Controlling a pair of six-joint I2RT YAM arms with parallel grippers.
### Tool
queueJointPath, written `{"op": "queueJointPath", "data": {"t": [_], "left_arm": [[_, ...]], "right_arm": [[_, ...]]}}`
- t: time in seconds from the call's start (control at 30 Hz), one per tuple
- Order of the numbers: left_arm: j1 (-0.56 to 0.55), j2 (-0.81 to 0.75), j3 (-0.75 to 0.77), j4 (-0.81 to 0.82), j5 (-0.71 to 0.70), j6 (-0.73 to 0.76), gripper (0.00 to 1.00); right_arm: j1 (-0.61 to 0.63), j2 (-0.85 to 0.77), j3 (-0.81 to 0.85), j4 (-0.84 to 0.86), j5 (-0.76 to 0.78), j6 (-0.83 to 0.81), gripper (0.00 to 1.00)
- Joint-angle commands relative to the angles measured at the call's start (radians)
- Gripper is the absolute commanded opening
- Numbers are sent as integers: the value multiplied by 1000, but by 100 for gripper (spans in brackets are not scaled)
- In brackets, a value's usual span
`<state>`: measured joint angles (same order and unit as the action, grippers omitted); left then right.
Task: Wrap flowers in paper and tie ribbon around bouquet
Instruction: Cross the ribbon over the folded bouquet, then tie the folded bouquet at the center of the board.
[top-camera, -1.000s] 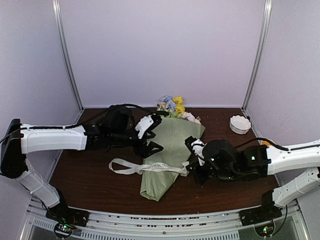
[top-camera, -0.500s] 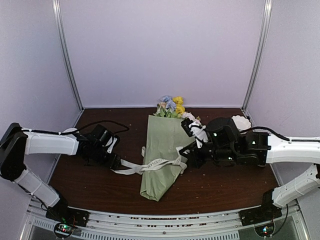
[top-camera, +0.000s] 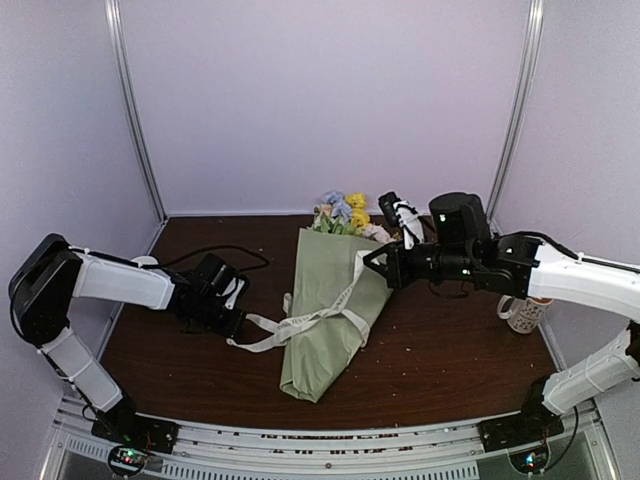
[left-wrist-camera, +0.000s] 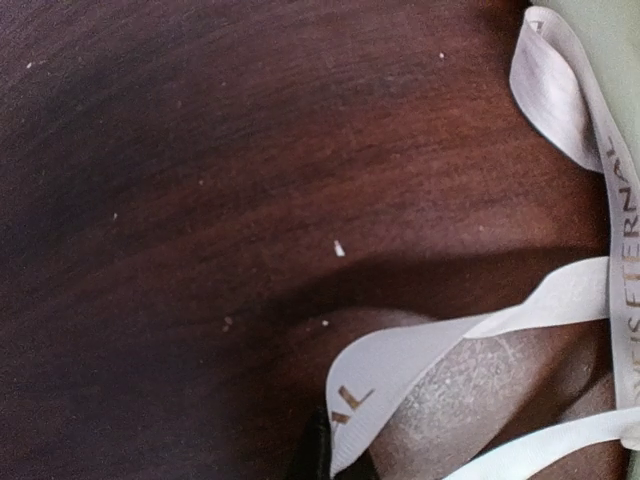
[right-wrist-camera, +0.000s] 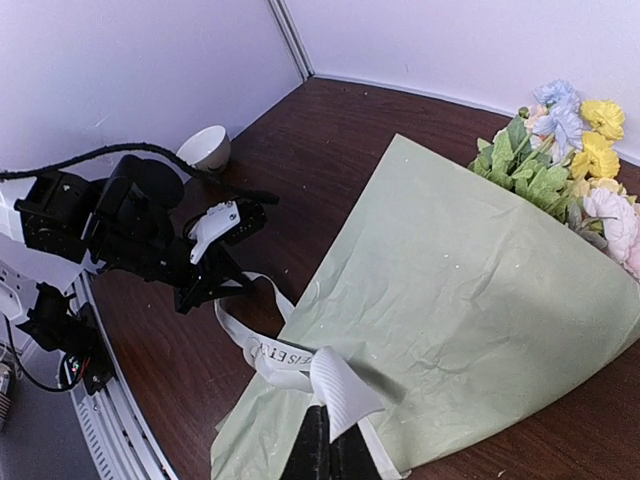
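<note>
One ribbon (left-wrist-camera: 400, 362) pinched, left tool (left-wrist-camera: 330, 458), right tool (right-wrist-camera: 328, 445)

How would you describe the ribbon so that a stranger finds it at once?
On the dark table lies a green paper bouquet, blooms toward the back wall. The ribbon crosses its middle, one end pinched in the left gripper, the other in the right gripper. It is the only flat cream strip with printed letters; the cables are black.
</note>
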<state>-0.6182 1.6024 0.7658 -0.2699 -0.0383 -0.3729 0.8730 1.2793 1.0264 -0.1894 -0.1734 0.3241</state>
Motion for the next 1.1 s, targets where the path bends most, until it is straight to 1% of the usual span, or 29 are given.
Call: {"op": "queueJointPath", "data": {"t": [0.0, 0.2, 0.37, 0.47, 0.63, 0.9, 1.07], "left_arm": [[7, 44, 15, 50, -3, -3, 0], [14, 30, 88, 65, -70, 11, 0], [34, 19, 122, 80, -97, 17, 0], [61, 31, 134, 80, -88, 12, 0], [103, 27, 107, 100, -74, -2, 0], [133, 37, 65, 132, -65, -15, 0], [159, 37, 49, 142, -72, -13, 0]], "right_arm": [[-73, -3, 61, 34, -55, 41, 0], [-187, -21, 84, 37, -82, 73, 0], [-268, -67, 35, 72, -90, 106, 0], [-320, -104, -1, 81, -99, 121, 0], [-435, -202, -86, 76, -100, 140, 0], [-622, -388, -256, 67, -109, 189, 0], [-718, -451, -338, 65, -114, 216, 0]]}}
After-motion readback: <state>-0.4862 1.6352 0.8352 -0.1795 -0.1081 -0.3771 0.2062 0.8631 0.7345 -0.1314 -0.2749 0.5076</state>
